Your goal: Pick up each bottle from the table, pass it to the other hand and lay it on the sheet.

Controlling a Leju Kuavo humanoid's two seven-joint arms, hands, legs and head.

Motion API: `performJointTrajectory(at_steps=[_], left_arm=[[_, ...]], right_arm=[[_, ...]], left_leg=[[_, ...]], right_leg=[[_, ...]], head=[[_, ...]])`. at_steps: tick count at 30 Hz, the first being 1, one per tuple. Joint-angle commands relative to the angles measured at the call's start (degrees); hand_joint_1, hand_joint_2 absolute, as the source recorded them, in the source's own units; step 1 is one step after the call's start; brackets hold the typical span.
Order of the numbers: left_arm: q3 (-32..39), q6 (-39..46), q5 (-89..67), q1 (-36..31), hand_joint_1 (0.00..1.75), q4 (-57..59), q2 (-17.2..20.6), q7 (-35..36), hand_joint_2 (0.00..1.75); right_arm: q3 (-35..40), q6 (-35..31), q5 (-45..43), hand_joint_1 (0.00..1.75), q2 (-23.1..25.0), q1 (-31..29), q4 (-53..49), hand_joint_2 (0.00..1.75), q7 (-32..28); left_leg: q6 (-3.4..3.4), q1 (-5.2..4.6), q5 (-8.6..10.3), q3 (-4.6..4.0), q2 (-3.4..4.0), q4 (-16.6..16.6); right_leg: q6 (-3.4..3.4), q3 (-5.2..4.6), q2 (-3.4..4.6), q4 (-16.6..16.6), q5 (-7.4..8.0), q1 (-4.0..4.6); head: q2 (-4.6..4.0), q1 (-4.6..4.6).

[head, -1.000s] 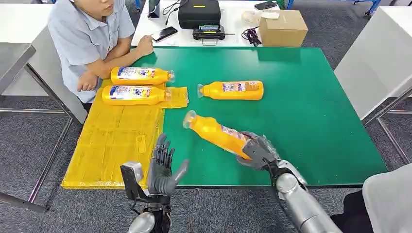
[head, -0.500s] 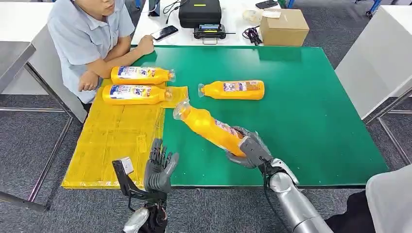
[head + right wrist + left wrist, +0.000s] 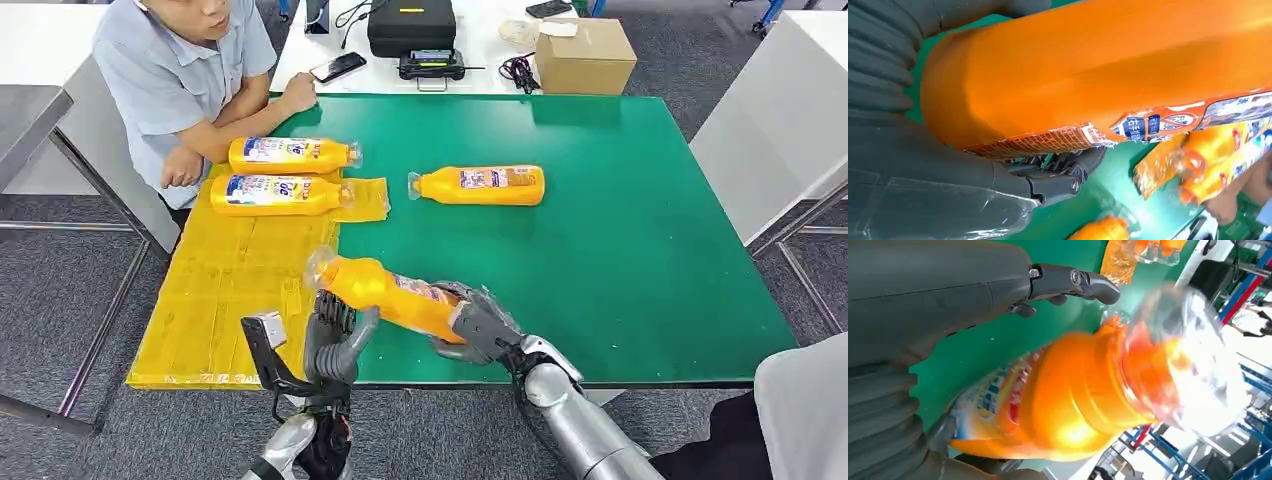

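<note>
Right hand (image 3: 478, 325): grips the base of the held bottle (image 3: 385, 291), above the table (image 3: 640, 250) near its 6 o'clock edge.
Left hand (image 3: 335, 340): fingers spread, holds nothing, just under the bottle's neck.
Sheet (image 3: 235, 290): at 9 o'clock; two bottles (image 3: 280, 176) lie at its far end.
Fourth bottle (image 3: 480, 186): at 12 o'clock, bare green around it.

Held bottle (image 3: 385, 292): glossy orange plastic — clear cap, paper-like label
Sheet (image 3: 235, 290): shiny yellow film
Table (image 3: 640, 230): matt green
Box (image 3: 585, 57): brown cardboard

Silver arms, dark grey fingers (image 3: 338, 318)
</note>
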Motion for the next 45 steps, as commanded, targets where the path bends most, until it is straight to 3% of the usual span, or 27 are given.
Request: performJointTrajectory(at_steps=[1,21,22,23,24,28,29,30,42,43,45], left_arm=[[-1.27,-0.72,0.86,-3.59,0.0,7.5,0.25,0.17,1.75],[-1.24,-4.02,1.46,-3.31,0.0,4.05,0.77,-0.64,1.75],[-0.34,-3.97,2.0,-2.97,0.58,3.31,0.61,-1.15,1.75],[-0.08,-3.99,2.19,-2.89,1.45,2.97,0.63,-1.14,1.75],[0.84,-4.6,3.49,-2.47,1.75,1.8,0.64,-0.62,1.75],[1.62,-5.93,4.38,-1.65,1.75,-1.18,1.22,-0.17,1.75],[1.71,-6.0,4.42,-1.61,1.75,-1.4,1.21,-0.18,1.75],[1.88,-5.89,4.42,-1.53,1.75,-1.83,1.16,-0.28,1.75],[1.04,-5.72,2.01,0.69,1.75,-10.16,3.01,-0.34,1.75],[-0.36,-0.64,-5.06,-0.39,1.75,-9.57,3.76,-3.34,1.75],[-0.43,-0.55,-5.23,-0.6,1.75,-9.27,3.43,-3.42,1.75]], right_arm=[[4.39,0.25,-0.3,1.75,0.26,-3.54,4.14,1.75,0.31],[8.42,2.18,-2.38,1.75,1.63,-4.64,3.27,1.75,0.02],[8.62,2.0,-2.45,1.75,1.68,-4.73,3.45,1.75,0.03],[8.62,1.94,-2.51,1.75,1.73,-4.75,3.59,1.75,0.07],[8.61,1.94,-2.78,1.75,1.95,-4.92,4.01,1.75,0.14],[9.0,2.6,-3.73,1.75,2.71,-5.29,5.7,1.75,0.21],[8.97,2.59,-3.92,1.64,2.79,-5.23,5.94,1.75,0.25],[8.72,2.63,-4.66,0.0,3.09,-5.08,6.44,1.75,0.48],[5.58,0.3,-6.24,0.0,3.12,-1.74,5.83,1.75,-0.08],[4.75,-0.14,-6.38,0.0,3.19,-0.88,5.29,1.75,-0.16],[4.59,-0.3,-6.41,0.0,3.02,-0.42,5.17,1.75,-0.43]], left_leg=[[-0.06,0.0,-0.04,0.13,0.08,-0.04],[-0.1,0.03,-0.12,0.19,0.15,0.02],[-0.08,0.02,-0.07,0.11,0.12,0.0],[-0.1,0.03,-0.11,0.19,0.17,0.01],[-0.07,0.03,-0.06,0.08,0.13,0.0],[-0.06,0.02,-0.05,0.08,0.14,-0.02],[-0.1,0.04,-0.12,0.19,0.21,0.01],[-0.07,0.02,-0.06,0.11,0.16,-0.02],[-0.07,0.02,-0.04,0.07,0.04,-0.05],[-0.11,0.06,-0.12,0.21,0.07,-0.02],[-0.12,0.06,-0.11,0.21,0.02,-0.02]], right_leg=[[-0.08,0.1,0.05,-0.02,-0.02,0.01],[-0.13,0.14,0.1,0.04,-0.09,0.04],[-0.1,0.06,0.09,0.02,-0.04,0.03],[-0.13,0.13,0.13,0.02,-0.07,0.04],[-0.09,0.04,0.1,0.0,-0.02,0.03],[-0.08,0.03,0.11,0.01,-0.02,0.02],[-0.13,0.13,0.16,0.02,-0.07,0.05],[-0.09,0.05,0.12,0.01,-0.03,0.03],[-0.08,0.04,0.0,-0.02,-0.04,0.02],[-0.15,0.17,0.02,-0.01,-0.11,0.07],[-0.15,0.17,-0.03,0.0,-0.12,0.07]], head=[[0.0,0.02],[0.0,0.02],[0.0,0.0],[0.0,0.0],[0.0,0.02],[0.0,0.02],[0.0,0.0],[0.0,0.0],[0.0,0.02],[0.0,0.02],[0.0,0.0]])
